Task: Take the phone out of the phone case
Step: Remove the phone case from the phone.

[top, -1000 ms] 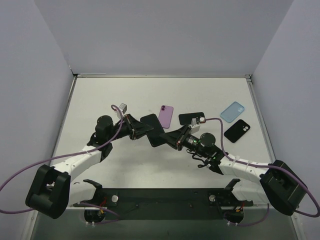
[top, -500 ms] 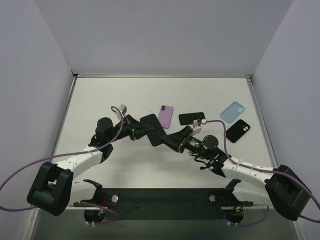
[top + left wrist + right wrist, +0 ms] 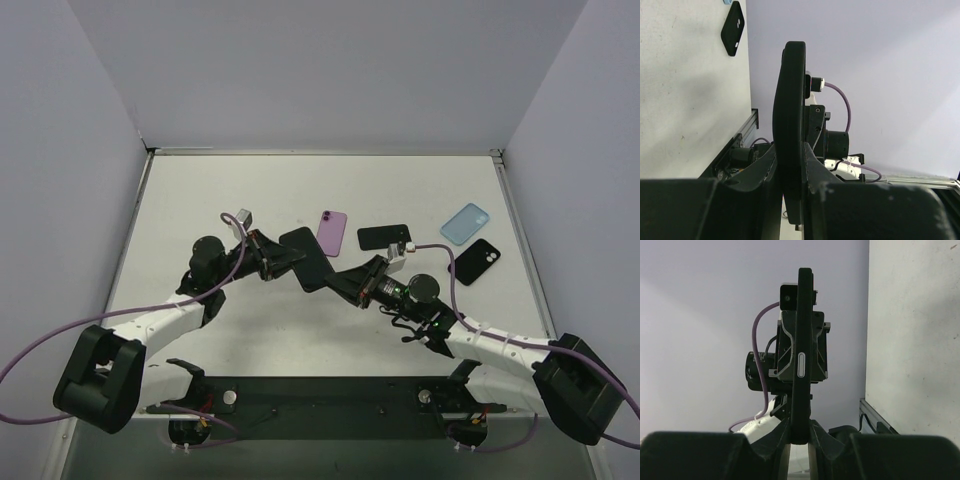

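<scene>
A black phone in its black phone case (image 3: pixel 308 258) hangs above the middle of the table, between both arms. I cannot tell the phone from the case. My left gripper (image 3: pixel 280 258) is shut on its left end. In the left wrist view the phone case (image 3: pixel 789 115) stands edge-on, clamped between the left gripper's (image 3: pixel 790 177) fingers. My right gripper (image 3: pixel 345 281) is part open around the other end. In the right wrist view the phone case's thin edge (image 3: pixel 801 340), with a side button, rises from the right gripper (image 3: pixel 800 432), and the left gripper's body shows behind it.
On the table behind the arms lie a purple phone (image 3: pixel 332 232) and a black phone (image 3: pixel 383 237). A light blue case (image 3: pixel 465 223) and a black case (image 3: pixel 474 262) lie at the right. That black case (image 3: pixel 733 27) also shows in the left wrist view.
The right arm's forearm and elbow have shifted a little to the right and toward the near edge. The left arm and the held phone case have barely moved.
</scene>
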`<state>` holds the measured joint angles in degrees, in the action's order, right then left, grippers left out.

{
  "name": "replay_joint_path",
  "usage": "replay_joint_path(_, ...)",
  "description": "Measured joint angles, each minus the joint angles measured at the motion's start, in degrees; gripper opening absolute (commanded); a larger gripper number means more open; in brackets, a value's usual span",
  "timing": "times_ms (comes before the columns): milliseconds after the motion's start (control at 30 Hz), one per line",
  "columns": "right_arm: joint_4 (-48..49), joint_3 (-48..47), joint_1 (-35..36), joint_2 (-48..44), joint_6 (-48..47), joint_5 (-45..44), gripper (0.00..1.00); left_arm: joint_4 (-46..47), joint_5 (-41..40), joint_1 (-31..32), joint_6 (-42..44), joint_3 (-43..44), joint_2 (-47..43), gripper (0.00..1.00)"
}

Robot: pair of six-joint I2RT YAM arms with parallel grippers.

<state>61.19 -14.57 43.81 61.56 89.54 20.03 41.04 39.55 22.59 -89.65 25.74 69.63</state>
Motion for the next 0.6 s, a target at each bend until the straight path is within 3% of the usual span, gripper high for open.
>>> replay_joint_path(200, 4.96, 0.13, -1.25, 2.56, 2.14, -0.20, 0.19, 0.15, -0.20, -0.76, 0.04, 0.00, -0.94, 0.00)
replay_joint_path(367, 8.79, 1.25, -1.51, 4.46, 4.17, -0.66, 0.09, 0.11, -0.22, -1.03, 0.22, -0.04, -1.27, 0.00)
replay_joint_path(400, 9.11, 1.25, -1.51, 4.74, 4.42, -0.66, 0.00, 0.11, -0.22, -1.05, 0.22, -0.09, -1.27, 0.00)
replay_joint_path(600, 9.84, 1.25, -1.51, 5.27, 5.38, -0.59, 0.00, 0.24, -0.28, -1.22, 0.04, -0.31, -1.64, 0.00)
